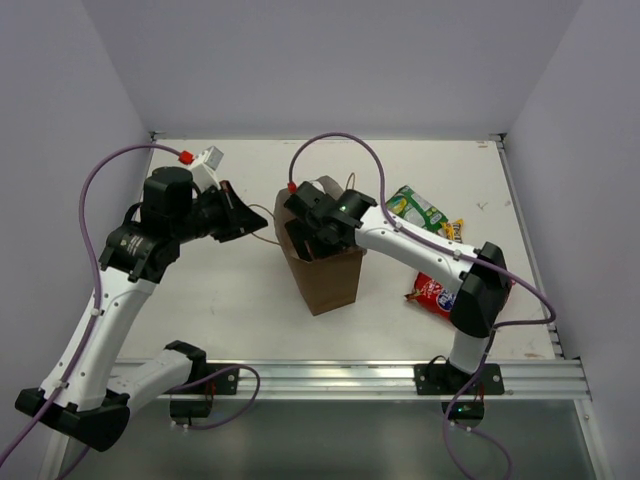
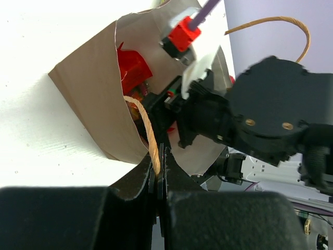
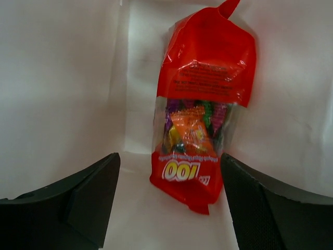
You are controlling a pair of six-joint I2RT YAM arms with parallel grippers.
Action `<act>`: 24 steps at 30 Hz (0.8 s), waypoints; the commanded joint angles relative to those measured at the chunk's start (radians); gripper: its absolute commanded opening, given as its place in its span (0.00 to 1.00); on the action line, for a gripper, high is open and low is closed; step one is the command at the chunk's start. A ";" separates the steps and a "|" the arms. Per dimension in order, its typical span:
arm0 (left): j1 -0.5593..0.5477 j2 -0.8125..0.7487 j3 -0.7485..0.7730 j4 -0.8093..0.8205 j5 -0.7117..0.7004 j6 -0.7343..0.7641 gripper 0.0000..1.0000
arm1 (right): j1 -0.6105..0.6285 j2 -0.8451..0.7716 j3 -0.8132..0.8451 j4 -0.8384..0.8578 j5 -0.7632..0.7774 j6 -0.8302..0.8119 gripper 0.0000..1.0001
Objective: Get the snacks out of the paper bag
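The brown paper bag (image 1: 330,280) stands upright mid-table, its mouth open. My left gripper (image 1: 243,218) sits just left of it, shut on the bag's thin loop handle (image 2: 148,127), which runs into the closed jaws of the left gripper (image 2: 158,156). My right gripper (image 1: 315,235) reaches down into the bag's mouth. In the right wrist view the right gripper (image 3: 169,203) is open inside the pale interior. A red snack packet (image 3: 200,120) with colourful sweets stands between the fingers (image 3: 78,198), untouched. The same red packet (image 2: 132,67) shows through the bag's mouth (image 2: 93,99).
On the table right of the bag lie a green-yellow packet (image 1: 415,210), a small yellow one (image 1: 456,228) and a red bag (image 1: 430,293) under my right arm. White walls enclose the table on three sides.
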 commanded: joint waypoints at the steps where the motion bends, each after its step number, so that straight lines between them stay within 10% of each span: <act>1: -0.002 0.002 0.032 0.036 0.027 0.008 0.01 | -0.017 0.030 -0.006 0.020 -0.002 -0.028 0.81; 24: -0.002 0.007 0.015 0.033 0.029 0.018 0.01 | -0.045 0.059 -0.181 0.136 -0.028 -0.033 0.92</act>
